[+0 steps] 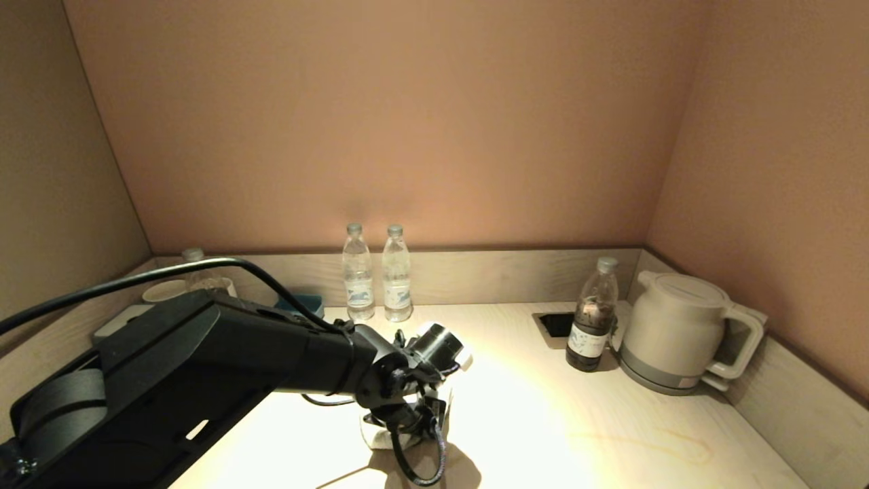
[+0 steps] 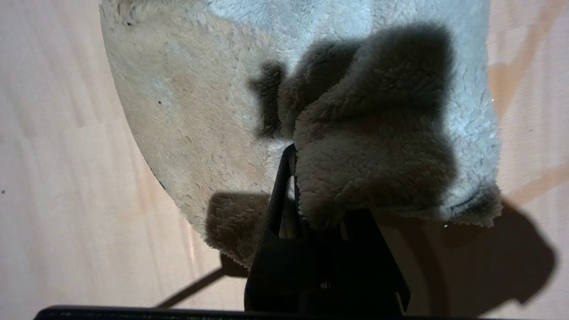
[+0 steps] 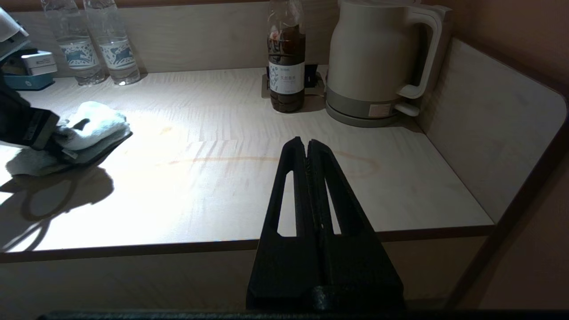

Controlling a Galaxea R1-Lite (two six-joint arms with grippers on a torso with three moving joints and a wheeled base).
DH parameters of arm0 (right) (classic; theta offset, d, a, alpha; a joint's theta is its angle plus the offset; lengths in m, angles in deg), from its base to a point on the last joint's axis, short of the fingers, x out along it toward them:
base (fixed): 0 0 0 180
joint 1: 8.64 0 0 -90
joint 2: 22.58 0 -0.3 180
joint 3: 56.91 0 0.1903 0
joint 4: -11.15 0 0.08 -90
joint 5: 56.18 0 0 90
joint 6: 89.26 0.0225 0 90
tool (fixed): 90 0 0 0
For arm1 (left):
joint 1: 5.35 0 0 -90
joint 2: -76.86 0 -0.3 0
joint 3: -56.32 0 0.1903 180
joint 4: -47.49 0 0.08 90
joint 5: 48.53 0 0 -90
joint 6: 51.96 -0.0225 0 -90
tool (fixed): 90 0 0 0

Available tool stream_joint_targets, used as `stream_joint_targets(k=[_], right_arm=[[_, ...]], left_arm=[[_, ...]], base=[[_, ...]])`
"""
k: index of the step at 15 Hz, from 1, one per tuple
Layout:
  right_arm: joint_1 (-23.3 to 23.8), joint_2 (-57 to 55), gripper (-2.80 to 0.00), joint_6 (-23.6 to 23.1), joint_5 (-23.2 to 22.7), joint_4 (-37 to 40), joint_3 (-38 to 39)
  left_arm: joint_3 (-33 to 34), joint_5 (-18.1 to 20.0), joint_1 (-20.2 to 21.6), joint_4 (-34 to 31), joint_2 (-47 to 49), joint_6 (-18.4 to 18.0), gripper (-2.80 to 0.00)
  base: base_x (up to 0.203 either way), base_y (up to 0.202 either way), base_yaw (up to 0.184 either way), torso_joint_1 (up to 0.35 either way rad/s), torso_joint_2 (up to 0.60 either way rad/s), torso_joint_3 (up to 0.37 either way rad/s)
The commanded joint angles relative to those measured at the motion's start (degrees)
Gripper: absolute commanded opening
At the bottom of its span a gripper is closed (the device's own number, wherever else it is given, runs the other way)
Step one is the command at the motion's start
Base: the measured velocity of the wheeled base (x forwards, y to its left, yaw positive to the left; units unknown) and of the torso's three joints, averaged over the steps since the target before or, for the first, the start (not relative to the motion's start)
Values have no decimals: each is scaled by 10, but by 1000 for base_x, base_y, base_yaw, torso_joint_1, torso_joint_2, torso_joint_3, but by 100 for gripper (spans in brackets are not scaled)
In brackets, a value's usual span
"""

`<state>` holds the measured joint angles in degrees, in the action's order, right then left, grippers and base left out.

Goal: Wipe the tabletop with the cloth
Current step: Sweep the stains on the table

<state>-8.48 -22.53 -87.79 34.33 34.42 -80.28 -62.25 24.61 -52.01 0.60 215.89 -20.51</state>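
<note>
The cloth [image 2: 249, 111], a small fluffy terry towel, pale on one face and dark grey where a fold turns up, lies bunched on the surface [image 1: 611, 435] toward its front-left part, well clear of the rear rim. The left hand [image 1: 406, 429] is clamped tight on that turned-up fold, the rest of the towel spread flat against the laminate beneath it.

The wiping stroke looks under way, with little of the surface covered. A faint brownish ring mark [image 3: 266, 159] shows on the pale wood-grain nearer the front-right; the next move probably calls for dragging the towel across toward it while keeping it pressed flat, and not letting the bunch roll under.

Along the rear rim stand two clear plastic water bottles [image 1: 377, 280]. Toward the rear-right corner are a square black cut-out [image 1: 555, 324], a dark-filled bottle [image 1: 592, 319] and a smooth cream electric kettle [image 1: 679, 333], all to be steered around.

The right hand [image 3: 307, 146] hangs off the front edge, its fingers pressed together on nothing.
</note>
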Motion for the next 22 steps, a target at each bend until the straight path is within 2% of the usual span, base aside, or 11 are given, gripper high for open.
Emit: stream_joint_targets(k=[1,3,5,8,11,12,16,20,22], right_arm=[[-1,0,-280,0,0,0,0],[-1,0,-280,0,0,-1,0],[0,0,-280,0,0,0,0],[0,0,-280,0,0,0,0],[0,0,-280,0,0,0,0],[0,0,-280,0,0,0,0],[0,0,-280,0,0,0,0],[0,0,-280,0,0,0,0],[-1,0,-280,-1,0,0,0]], left_arm=[[39,-2,4,-22,-31,27,-280],[78,-8,18,-33,-44,42,-280],[103,-33,37,-34,-52,48,-280],[111,-47,61,-35,-52,50,-280],[118,-66,103,-34,-51,51,-280],[112,-66,103,-33,-47,50,-280],[47,-59,98,-34,-10,47,-280],[-94,-57,84,-77,45,47,-280],[-129,-56,73,-100,68,46,-280]], base=[[0,0,0,0,0,0],[0,0,0,0,0,0],[0,0,0,0,0,0],[0,0,0,0,0,0],[0,0,0,0,0,0],[0,0,0,0,0,0],[0,0,0,0,0,0],[0,0,0,0,0,0],[0,0,0,0,0,0]])
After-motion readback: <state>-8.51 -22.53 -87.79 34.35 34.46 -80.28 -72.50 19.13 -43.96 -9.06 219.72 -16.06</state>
